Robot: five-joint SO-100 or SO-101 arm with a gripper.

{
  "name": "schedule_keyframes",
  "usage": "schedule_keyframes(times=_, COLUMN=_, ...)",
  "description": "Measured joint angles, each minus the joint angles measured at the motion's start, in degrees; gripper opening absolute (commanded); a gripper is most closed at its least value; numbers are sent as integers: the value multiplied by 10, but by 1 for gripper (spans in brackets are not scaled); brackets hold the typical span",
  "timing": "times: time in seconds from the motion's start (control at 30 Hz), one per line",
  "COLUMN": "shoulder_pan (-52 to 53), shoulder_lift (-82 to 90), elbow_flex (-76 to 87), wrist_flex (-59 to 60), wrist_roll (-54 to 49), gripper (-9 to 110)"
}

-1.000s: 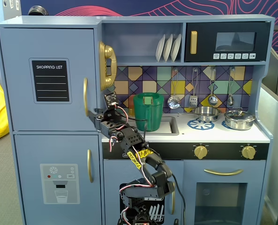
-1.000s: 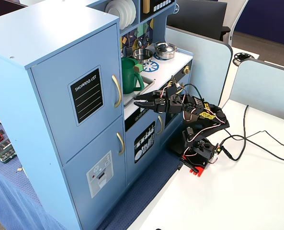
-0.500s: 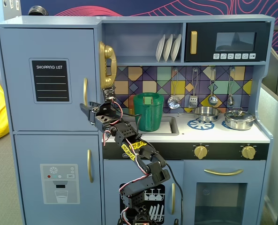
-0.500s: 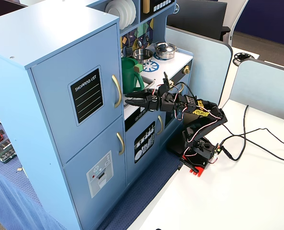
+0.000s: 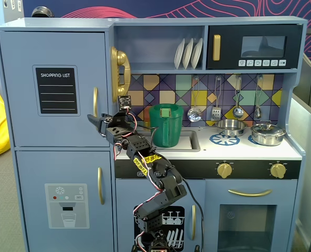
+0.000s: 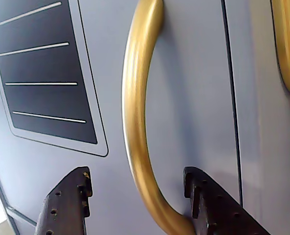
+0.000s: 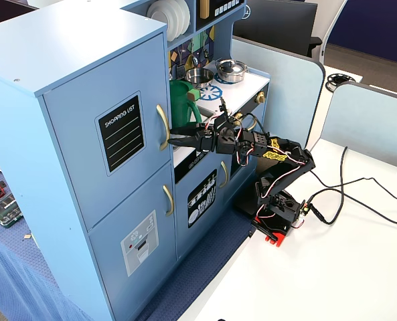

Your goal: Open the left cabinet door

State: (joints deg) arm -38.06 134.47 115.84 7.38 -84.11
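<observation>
The left cabinet door (image 5: 55, 58) is blue-grey with a black "SHOPPING LIST" panel (image 5: 56, 90) and a curved vertical gold handle (image 5: 95, 101). It looks closed flush with the cabinet in both fixed views. My gripper (image 5: 94, 120) is open at the lower end of the handle. In the wrist view the handle (image 6: 135, 98) runs down between my two dark fingers (image 6: 69, 200), with the right finger close to its lower foot and the gripper (image 6: 136, 172) not closed on it. The other fixed view shows the gripper (image 7: 174, 140) just below the handle (image 7: 163, 126) on the door (image 7: 84, 107).
A lower door with a dispenser graphic (image 5: 66, 205) sits beneath. A gold toy phone (image 5: 119, 73) hangs right of the handle. A green jug (image 5: 165, 125) stands in the sink behind my arm. The arm's base (image 7: 275, 214) sits on a white table (image 7: 359, 267).
</observation>
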Motion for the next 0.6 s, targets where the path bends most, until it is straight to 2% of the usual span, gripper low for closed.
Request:
schedule_keyframes(times=0.27, shoulder_pan=-49, shoulder_lift=-28, elbow_flex=0, wrist_flex=-36, wrist_roll=-33, gripper=15)
schedule_keyframes(times=0.6, shoulder_pan=-158, shoulder_lift=-2, elbow_flex=22, wrist_flex=-44, wrist_roll=-122, gripper=14)
